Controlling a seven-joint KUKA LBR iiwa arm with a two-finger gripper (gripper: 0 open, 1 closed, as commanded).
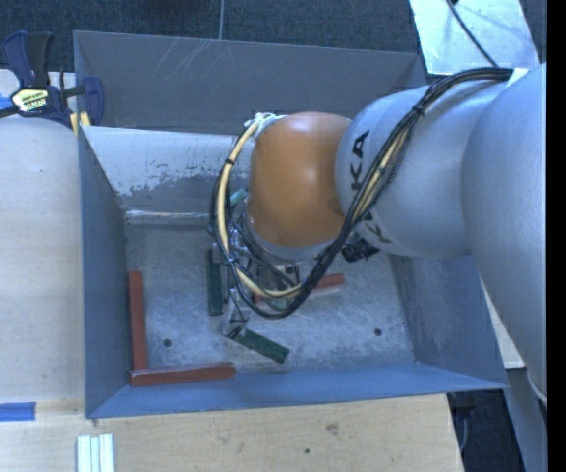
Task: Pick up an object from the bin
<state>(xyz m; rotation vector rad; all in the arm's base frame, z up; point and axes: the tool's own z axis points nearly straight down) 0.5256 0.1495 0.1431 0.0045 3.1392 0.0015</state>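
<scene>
orange wrist cover [298, 180] and cables [263, 288] hide most of the pincer [233, 324]; can't tell if it's open or closed. tilted dark green bar [266, 346] just below-right of its tip, contact unclear. second green bar [214, 281] up-left, red strip [138, 321] farther left.

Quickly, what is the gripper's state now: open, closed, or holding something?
Gripper: cannot be told; it is low over the bin floor, next to a dark green bar.

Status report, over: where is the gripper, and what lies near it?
Gripper low, mid-bin. Dark green bar by its tip, second green bar beside. Red strips off to left and front, apart.
</scene>
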